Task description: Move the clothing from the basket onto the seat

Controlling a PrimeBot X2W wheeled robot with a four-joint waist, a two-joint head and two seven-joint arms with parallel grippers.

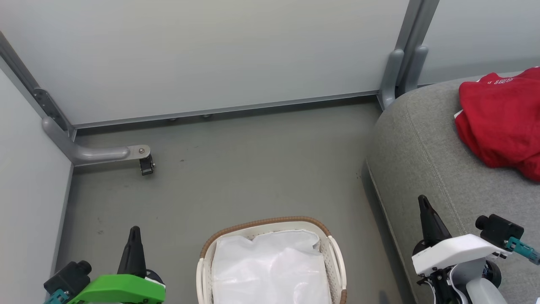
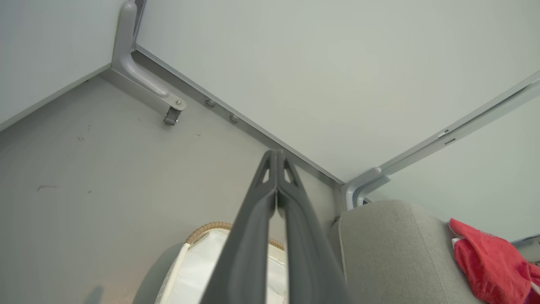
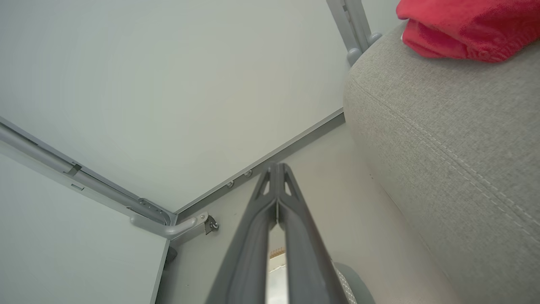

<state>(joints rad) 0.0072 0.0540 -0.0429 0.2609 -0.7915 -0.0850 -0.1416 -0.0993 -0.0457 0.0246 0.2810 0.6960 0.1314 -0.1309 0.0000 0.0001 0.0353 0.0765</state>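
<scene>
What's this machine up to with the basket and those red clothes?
Nothing is being handled right now. The bright red fabric clothing lies on the large light grey upholstered seat. The small cream-white perforated plastic basket on the floor shows its white liner cloth, with no red visible inside. The robot's left tool and right tool are both shut, holding nothing.

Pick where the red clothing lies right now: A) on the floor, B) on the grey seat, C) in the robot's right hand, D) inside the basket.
B: the red clothing lies bunched on top of the grey seat, while the basket on the floor shows its white liner and no red.
</scene>
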